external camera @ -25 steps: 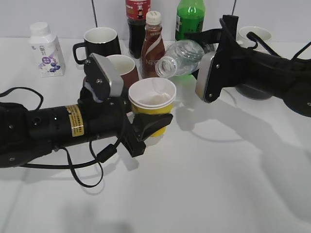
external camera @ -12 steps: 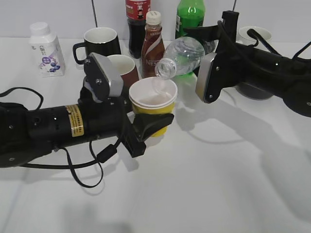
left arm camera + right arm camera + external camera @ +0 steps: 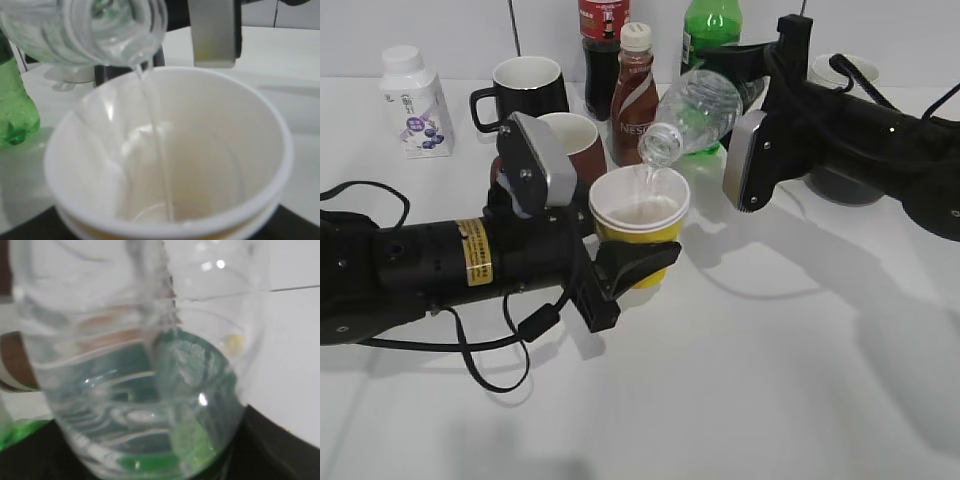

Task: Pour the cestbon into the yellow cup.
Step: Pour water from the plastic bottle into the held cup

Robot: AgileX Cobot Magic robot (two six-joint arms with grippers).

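The cestbon (image 3: 695, 112) is a clear uncapped bottle, tilted with its mouth down over the yellow cup (image 3: 638, 218). A thin stream of water runs from the mouth into the cup. My right gripper (image 3: 750, 85) is shut on the cestbon's body; the bottle fills the right wrist view (image 3: 140, 370). My left gripper (image 3: 635, 262) is shut on the yellow cup and holds it above the table. In the left wrist view the cup's white inside (image 3: 170, 165) fills the frame, with the bottle mouth (image 3: 110, 30) above it and water pooling at the bottom.
Behind the cup stand a reddish-brown mug (image 3: 575, 140), a black mug (image 3: 525, 88), a brown Nescafe bottle (image 3: 633, 92), a cola bottle (image 3: 603, 45) and a green bottle (image 3: 708, 35). A white milk bottle (image 3: 414, 102) is at the back left, a white mug (image 3: 845, 70) at the back right.
The right gripper has tipped the cestbon further, its mouth lowering over the cup. Water now streams into the cup. The left gripper and cup shifted slightly right.
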